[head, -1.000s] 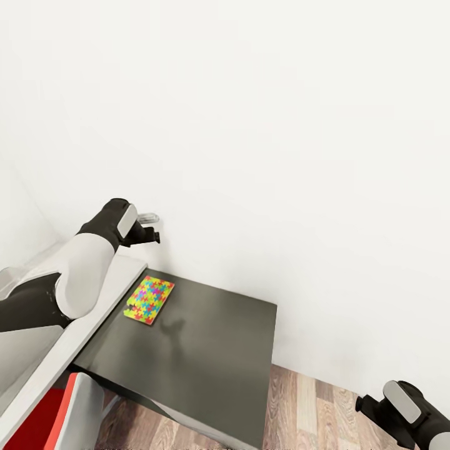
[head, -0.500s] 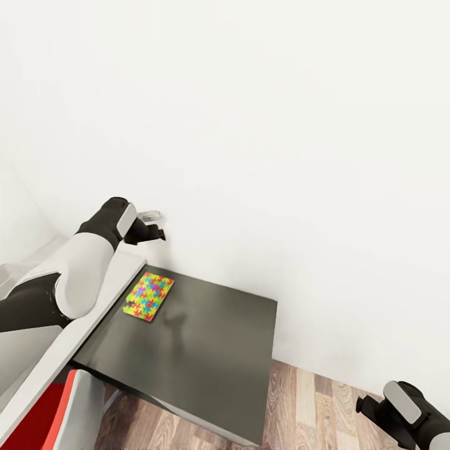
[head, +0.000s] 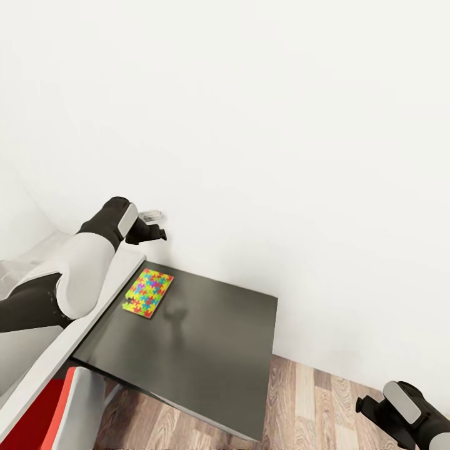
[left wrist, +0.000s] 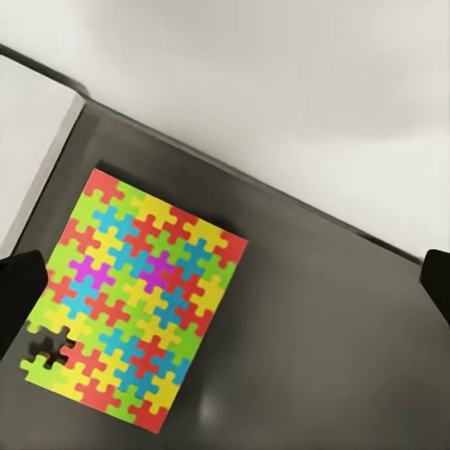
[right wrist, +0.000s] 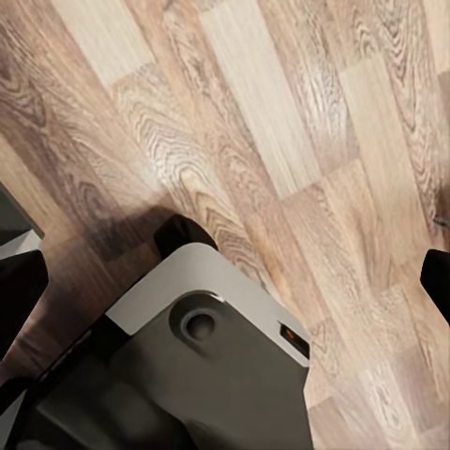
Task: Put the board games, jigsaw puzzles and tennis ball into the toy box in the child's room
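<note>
- Against the head view of a second ago, the whole picture has shifted a little: more wood floor shows beneath the dark side unit, and the puzzle and the bench sit slightly higher, so the camera has moved, not the things.
- The left gripper (head: 157, 234) has crept a touch toward the wall; it hangs in the air above the bench (head: 37, 369), over the corner where pale top meets dark unit. Its black fingertips (left wrist: 17, 291) sit far apart at the two edges of the left wrist view, spread wide and holding nothing.
- The bench's light grey-white top is smooth and matt, a long slab; a red and white chair (head: 59, 412) stands at its near edge.
- One jigsaw puzzle (head: 148, 292) lies flat on the lower dark grey side unit (head: 212, 350), just beside the pale top's edge. It is a thin rectangular mat of red, yellow, green, blue and purple interlocking pieces, with a piece missing near one corner (left wrist: 141, 314).
- The side unit's surface is dark and faintly glossy, carrying a soft shadow.
- The floor (head: 312, 412) is wood-grain plank.
- The right gripper (head: 365, 406) hangs low over the floor; its dark fingertips (right wrist: 19, 286) stand wide apart, released, above a grey part of the robot (right wrist: 206, 375).
</note>
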Tool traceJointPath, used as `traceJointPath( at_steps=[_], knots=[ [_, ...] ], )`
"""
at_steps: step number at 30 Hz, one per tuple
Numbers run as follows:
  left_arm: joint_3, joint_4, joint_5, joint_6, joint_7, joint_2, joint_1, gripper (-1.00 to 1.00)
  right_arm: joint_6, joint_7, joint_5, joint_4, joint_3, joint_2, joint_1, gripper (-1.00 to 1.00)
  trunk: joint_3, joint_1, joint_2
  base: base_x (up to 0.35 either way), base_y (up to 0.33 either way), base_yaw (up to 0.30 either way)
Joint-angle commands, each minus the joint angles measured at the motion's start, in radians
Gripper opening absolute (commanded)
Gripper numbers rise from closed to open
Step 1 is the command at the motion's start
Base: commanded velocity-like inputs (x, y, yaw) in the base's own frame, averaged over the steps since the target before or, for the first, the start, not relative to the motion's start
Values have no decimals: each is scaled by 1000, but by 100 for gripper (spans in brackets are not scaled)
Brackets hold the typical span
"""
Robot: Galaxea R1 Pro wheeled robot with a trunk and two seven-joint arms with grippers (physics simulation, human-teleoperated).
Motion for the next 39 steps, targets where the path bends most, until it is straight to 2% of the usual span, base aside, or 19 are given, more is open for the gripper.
traceJointPath(
  at_steps=[1, 4, 8, 10, 14, 32, 39],
  knots=[
    [4, -1, -10, 4, -1, -1, -1, 100, 2, -9, -10, -2, 6, -1, 0, 100, -4, 1, -2, 0, 0, 0],
    [-22, -1, -11, 5, 0, -2, -1, 100, 2, -9, -10, -2, 6, -1, 0, 100, -8, 1, -2, 0, 0, 0],
    [-108, -2, -10, 0, 1, -1, -1, 100, 1, -9, -10, -2, 7, -1, 0, 100, -15, 1, -2, 0, 0, 0],
    [-137, -8, -9, 3, 0, -1, -1, 100, 1, -9, -10, -2, 7, -1, 0, 100, -18, 1, -2, 0, 0, 0],
    [-157, -27, -6, 6, 0, -1, -1, 100, 1, -9, -10, -2, 7, -2, 0, 100, -25, 1, -2, 0, 0, 0],
    [-163, -48, 3, 2, -12, 0, -1, 100, 1, -9, -10, -2, 7, -2, 0, 100, -54, 1, -2, 0, 0, 0],
    [-162, -48, 4, 6, -47, 4, -1, 100, 1, -9, -10, -2, 7, -2, 0, 100, -66, 1, -2, 0, 0, 0]
  ],
)
